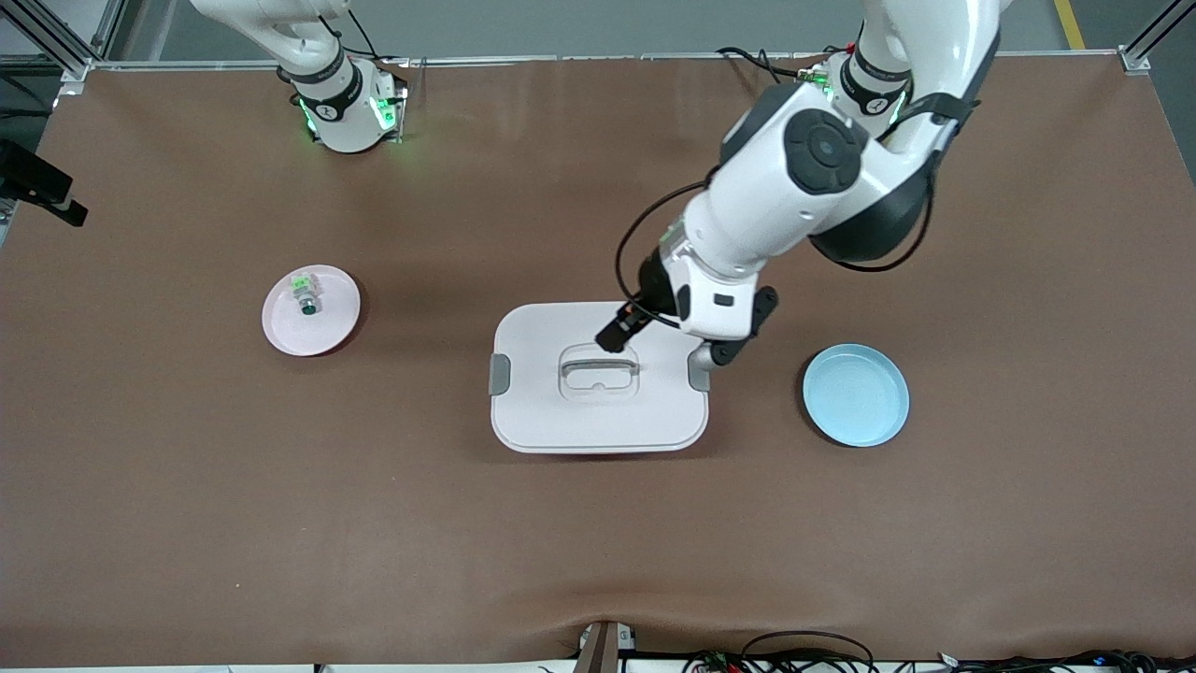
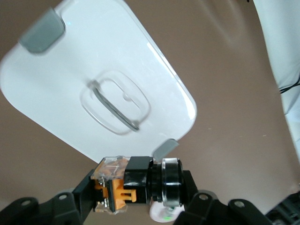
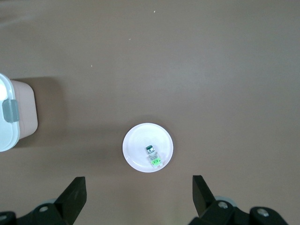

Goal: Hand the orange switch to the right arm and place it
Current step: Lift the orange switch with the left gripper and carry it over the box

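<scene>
Pickup done: left end effector point(image 2: 136, 187) clamps the orange switch point(image 2: 123, 185) over the white box point(image 1: 598, 411), at its 1 o'clock; right end effector point(image 3: 139, 194) gapes wide, high above the pink plate point(image 3: 136, 140); handover and placing remain

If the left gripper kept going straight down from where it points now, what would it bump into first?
Probably the white container lid: the left gripper, shut on the orange switch, hangs over its edge by a grey latch, though depth is unclear.
</scene>
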Motion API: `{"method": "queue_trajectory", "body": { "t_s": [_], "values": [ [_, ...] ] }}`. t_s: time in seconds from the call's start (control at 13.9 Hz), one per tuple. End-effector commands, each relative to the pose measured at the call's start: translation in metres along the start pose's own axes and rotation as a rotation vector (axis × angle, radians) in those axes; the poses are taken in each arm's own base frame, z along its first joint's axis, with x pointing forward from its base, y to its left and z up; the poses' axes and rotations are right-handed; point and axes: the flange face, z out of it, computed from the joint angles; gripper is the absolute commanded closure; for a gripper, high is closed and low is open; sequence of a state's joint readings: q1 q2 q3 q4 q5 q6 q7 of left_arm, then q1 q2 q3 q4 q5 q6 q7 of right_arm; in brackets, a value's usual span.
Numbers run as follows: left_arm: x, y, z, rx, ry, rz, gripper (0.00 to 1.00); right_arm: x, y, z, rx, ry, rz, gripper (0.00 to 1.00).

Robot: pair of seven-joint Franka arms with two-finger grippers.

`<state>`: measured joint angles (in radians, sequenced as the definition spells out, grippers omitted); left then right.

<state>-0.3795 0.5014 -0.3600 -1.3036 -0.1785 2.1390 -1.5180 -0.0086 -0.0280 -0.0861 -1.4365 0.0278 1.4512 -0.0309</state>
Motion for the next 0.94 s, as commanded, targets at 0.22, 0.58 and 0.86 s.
{"method": "queue_trajectory", "body": {
  "t_s": [0.22, 0.58, 0.86],
  "values": [
    [-0.061, 0.012, 0.016, -0.102, -0.068, -0.204, 1.00, -0.004, -0.007, -0.003, 0.115, -0.021, -0.015, 0.00],
    [-0.099, 0.006, 0.023, -0.080, -0.095, -0.373, 1.00, -0.001, -0.037, 0.031, 0.470, -0.013, 0.024, 0.00],
    [-0.117, -0.001, 0.031, -0.038, -0.097, -0.522, 1.00, -0.019, -0.095, 0.078, 0.679, 0.108, 0.087, 0.00]
  ]
}}
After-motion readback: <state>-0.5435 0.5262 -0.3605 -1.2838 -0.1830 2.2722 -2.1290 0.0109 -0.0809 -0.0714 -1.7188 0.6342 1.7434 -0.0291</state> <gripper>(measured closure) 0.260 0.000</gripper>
